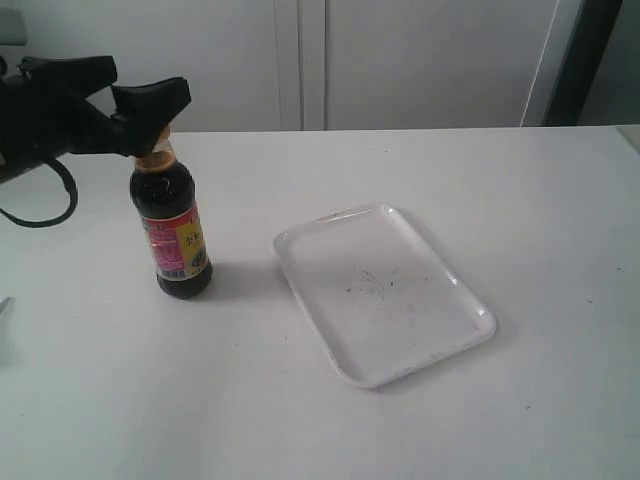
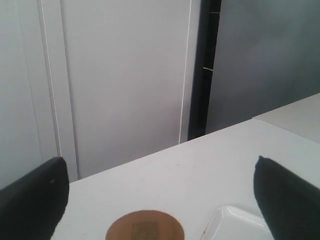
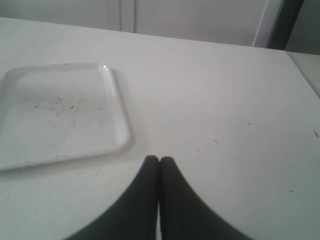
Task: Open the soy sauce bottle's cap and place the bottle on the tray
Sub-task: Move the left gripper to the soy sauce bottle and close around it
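Observation:
The soy sauce bottle (image 1: 177,230), dark liquid behind a red and yellow label, stands upright on the white table left of the tray (image 1: 440,300). My left gripper (image 1: 148,80) hovers at the bottle's top with its black fingers spread wide, open and empty. In the left wrist view the round orange-brown cap (image 2: 145,227) lies closed, below and between the fingers of the left gripper (image 2: 160,165); neither finger touches it. The tray's corner (image 2: 235,222) shows beside the cap. My right gripper (image 3: 159,160) is shut and empty over bare table, near the speckled, empty tray (image 3: 30,145).
The white table (image 1: 500,180) runs back to a pale wall with panel seams (image 1: 300,60). A dark vertical post (image 1: 585,60) stands at the back right. A black cable (image 1: 45,205) loops under the left arm.

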### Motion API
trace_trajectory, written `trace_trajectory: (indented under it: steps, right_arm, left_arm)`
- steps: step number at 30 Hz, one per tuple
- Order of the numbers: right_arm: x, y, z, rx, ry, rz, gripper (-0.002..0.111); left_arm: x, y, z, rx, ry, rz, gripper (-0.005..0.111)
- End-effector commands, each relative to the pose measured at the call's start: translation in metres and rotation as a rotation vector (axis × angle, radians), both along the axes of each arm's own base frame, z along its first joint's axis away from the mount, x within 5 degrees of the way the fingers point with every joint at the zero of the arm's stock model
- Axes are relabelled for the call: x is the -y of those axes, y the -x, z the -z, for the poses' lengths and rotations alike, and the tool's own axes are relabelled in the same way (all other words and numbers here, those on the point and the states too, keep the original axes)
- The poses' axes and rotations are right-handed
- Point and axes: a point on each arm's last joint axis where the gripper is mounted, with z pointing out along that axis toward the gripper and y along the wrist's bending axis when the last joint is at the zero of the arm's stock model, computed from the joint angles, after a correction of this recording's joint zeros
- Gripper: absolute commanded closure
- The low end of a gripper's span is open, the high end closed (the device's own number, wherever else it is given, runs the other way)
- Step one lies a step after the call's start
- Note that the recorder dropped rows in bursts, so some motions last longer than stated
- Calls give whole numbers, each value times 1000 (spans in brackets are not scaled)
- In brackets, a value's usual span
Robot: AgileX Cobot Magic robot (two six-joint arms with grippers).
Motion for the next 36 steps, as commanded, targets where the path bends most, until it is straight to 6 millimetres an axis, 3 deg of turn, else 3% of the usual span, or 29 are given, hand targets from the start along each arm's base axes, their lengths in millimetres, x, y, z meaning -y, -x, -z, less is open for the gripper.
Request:
trace_trajectory:
  steps: [1,21,36]
  right_arm:
    - [0,0,1,2,1,6,108]
    - [0,0,1,2,1,6,108]
    - [0,0,1,2,1,6,108]
  left_arm:
    - [2,-5,6,3,-9,2,2]
    - [8,-19,45,-54,-60,45,2]
    - [7,-14,77,-72,-81,42,2]
